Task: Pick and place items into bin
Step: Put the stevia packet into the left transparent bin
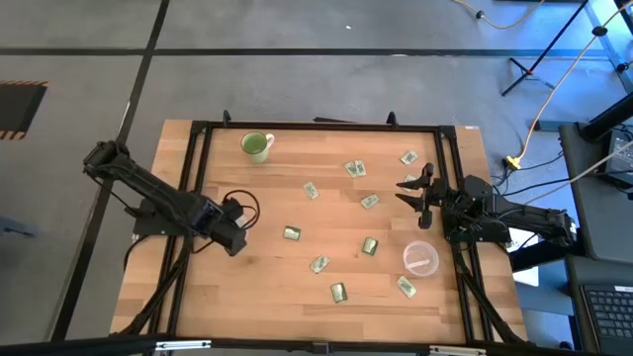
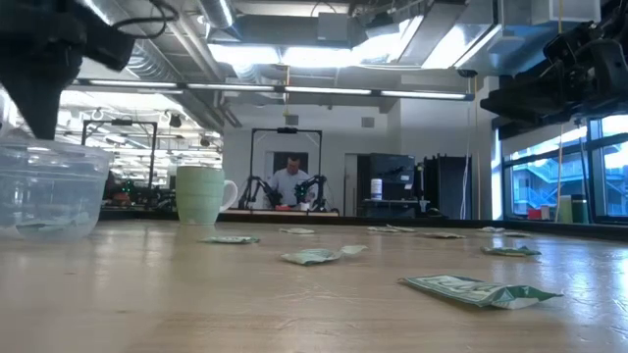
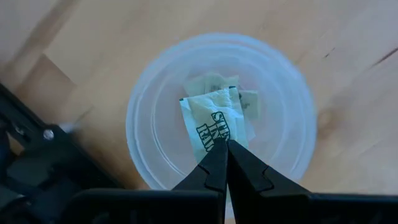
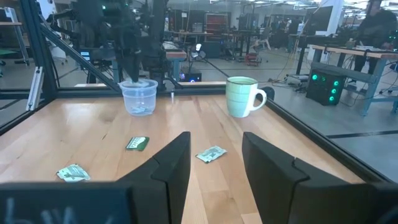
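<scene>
Packet (image 3: 208,118), green and white, was clamped between the closed fingertips of the left gripper (image 3: 227,146), hanging directly over the mouth of the clear round bin (image 3: 143,124). A few other packets lay on the bin's floor beneath it.

The bin stood on the table (image 1: 267,287) on the left arm's side. In the high view it was largely hidden under that arm, so its exact footprint could not be told there. In the low view it sat near the camera, with the light-green mug (image 2: 201,194) farther back and apart from it.

The right gripper (image 4: 216,140) hung over the right part of the table with its fingers spread apart and nothing between them.

Loose packets (image 1: 292,233) lay scattered across the middle and right of the table, most apart from one another, with bare wood between them, but two side by side and touching. Some lay close to the black frame rail (image 1: 316,126) along the far edge. The mug stood just inside that rail.

What appeared to be a second clear round container (image 1: 420,259) stood near the right arm's base, with a packet just beside it towards the near edge.
</scene>
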Action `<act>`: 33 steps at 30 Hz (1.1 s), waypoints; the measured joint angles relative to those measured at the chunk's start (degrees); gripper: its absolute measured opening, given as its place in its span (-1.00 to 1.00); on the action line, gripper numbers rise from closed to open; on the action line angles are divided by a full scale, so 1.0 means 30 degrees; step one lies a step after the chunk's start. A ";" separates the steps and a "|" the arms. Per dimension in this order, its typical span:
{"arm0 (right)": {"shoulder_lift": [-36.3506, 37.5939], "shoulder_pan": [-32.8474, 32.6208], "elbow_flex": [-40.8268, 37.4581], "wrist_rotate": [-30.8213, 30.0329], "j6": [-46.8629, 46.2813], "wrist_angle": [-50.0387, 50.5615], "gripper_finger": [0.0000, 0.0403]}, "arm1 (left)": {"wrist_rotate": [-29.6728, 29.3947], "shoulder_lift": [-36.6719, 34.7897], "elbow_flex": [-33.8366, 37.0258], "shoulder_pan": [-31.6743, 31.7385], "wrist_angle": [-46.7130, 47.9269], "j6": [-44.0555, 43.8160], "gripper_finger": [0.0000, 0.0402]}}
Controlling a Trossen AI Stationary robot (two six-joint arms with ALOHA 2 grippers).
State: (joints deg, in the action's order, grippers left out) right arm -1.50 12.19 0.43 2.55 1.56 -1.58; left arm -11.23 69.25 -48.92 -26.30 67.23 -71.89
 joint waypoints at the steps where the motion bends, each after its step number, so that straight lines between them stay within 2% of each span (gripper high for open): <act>1: 0.0000 0.0000 0.0000 0.0000 0.0000 0.0000 -0.26 | 0.0115 0.0000 0.0145 0.0007 -0.0078 -0.0105 -0.99; 9: 0.0000 0.0007 0.0000 0.0007 0.0000 0.0000 -0.26 | -0.0199 0.0000 0.0260 0.0007 -0.0083 -0.0157 -0.97; 21: 0.0000 0.0007 -0.0006 0.0000 0.0000 0.0000 -0.26 | -0.0728 -0.0287 -0.0275 0.0015 0.0703 0.0044 -0.71; 29: 0.0001 0.0001 -0.0007 0.0007 0.0000 0.0000 -0.26 | -0.3386 -0.1466 -0.2195 0.0264 0.0893 0.1007 -0.70; 33: 0.0002 0.0000 -0.0007 0.0007 0.0000 0.0000 -0.26 | -0.3612 -0.1488 -0.2795 0.1454 -0.0470 0.3051 -0.70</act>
State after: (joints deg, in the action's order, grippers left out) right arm -1.49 12.19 0.40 2.57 1.56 -1.58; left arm -22.07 64.79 -57.30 -21.94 65.82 -62.73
